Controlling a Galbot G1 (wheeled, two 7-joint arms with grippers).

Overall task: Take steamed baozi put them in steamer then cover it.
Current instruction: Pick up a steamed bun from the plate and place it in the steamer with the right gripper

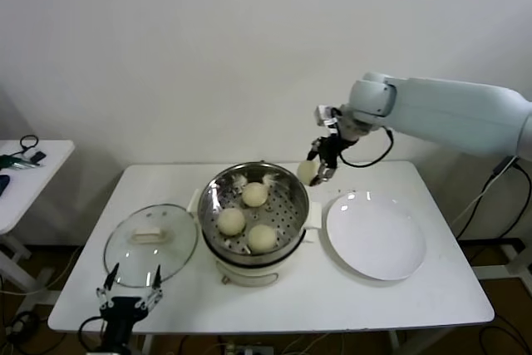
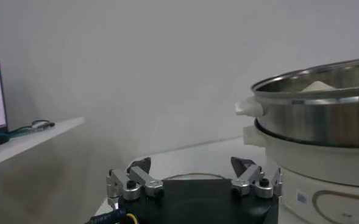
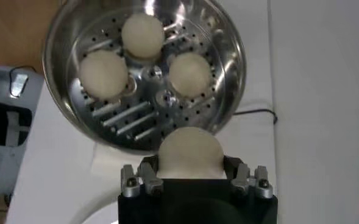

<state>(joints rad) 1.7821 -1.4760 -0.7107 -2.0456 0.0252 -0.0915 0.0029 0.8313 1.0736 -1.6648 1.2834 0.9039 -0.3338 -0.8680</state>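
The steamer (image 1: 209,205) stands mid-table with three baozi (image 1: 254,194) on its perforated tray (image 3: 121,112). My right gripper (image 1: 316,174) is shut on a fourth baozi (image 1: 307,171) and holds it in the air just above the steamer's far right rim; the right wrist view shows this bun (image 3: 189,152) between the fingers (image 3: 147,172), over the pot's edge. The glass cover (image 1: 150,244) with its cream handle lies flat on the table, left of the steamer. My left gripper (image 1: 130,287) is open and empty, raised above the table's front left edge, near the cover.
An empty flat white plate (image 1: 376,234) lies right of the steamer. A small side table (image 1: 25,174) with cables stands at the far left. The left wrist view shows the steamer wall (image 2: 319,119) close beside the left gripper (image 2: 194,171).
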